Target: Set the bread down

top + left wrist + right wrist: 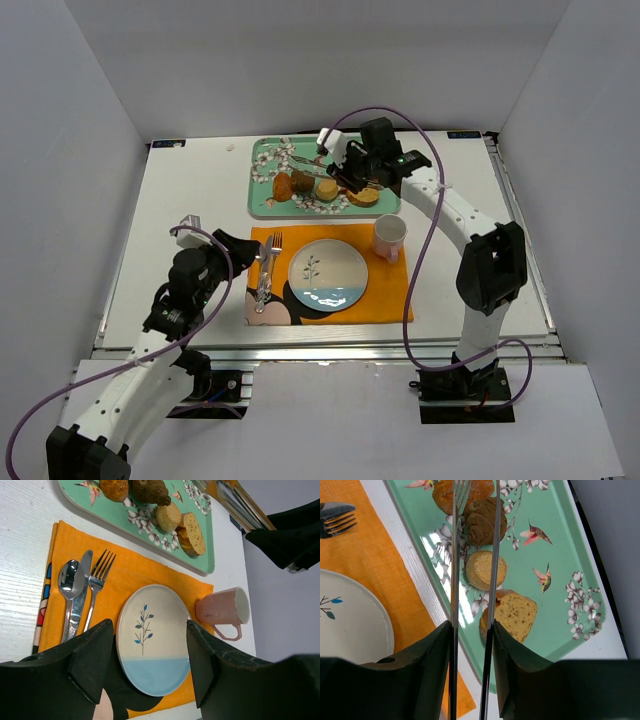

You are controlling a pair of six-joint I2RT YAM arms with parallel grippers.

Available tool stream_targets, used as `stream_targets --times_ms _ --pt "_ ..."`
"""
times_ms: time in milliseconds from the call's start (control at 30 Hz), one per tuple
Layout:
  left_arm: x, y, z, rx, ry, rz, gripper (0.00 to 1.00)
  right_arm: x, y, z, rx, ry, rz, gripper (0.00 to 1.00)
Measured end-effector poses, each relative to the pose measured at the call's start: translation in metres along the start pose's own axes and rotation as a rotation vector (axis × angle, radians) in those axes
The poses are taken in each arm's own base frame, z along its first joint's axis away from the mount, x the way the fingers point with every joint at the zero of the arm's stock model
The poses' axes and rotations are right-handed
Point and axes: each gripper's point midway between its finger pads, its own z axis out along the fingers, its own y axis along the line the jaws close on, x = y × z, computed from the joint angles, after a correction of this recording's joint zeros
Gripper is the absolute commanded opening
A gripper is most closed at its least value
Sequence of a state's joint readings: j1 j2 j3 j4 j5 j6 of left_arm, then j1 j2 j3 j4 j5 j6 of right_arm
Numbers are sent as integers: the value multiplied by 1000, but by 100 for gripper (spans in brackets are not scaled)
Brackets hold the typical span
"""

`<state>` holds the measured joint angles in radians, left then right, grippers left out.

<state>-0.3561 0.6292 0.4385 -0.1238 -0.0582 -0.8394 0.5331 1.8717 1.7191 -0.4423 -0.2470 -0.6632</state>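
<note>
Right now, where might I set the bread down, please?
The plate, between fork and mug, is bare. The tray's far strip is free; its near side is crowded with the bread, other pieces and the right gripper's tongs.

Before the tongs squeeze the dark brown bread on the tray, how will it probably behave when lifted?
The bread looks small and porous, so probably light. Its lumpy, rounded shape may let it twist or slip between the thin, smooth tongs. Its rough crust should give some grip, but hard squeezing might crumble it.
</note>
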Motion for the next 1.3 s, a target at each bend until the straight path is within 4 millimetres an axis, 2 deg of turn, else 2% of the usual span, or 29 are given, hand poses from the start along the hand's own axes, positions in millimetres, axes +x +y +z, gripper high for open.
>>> stream_targets --times_ms 167,733,1067,1300 --pt "4 4 3 -17 15 2 70 0 4 3 9 16 -16 45" --pt "3 3 4 -15 13 1 70 34 5 26 28 112 -18 49" --pt "3 3 3 -14 10 1 70 39 5 27 30 125 -20 50" --pt "3 3 3 -14 10 1 70 52 11 30 24 158 -13 50"
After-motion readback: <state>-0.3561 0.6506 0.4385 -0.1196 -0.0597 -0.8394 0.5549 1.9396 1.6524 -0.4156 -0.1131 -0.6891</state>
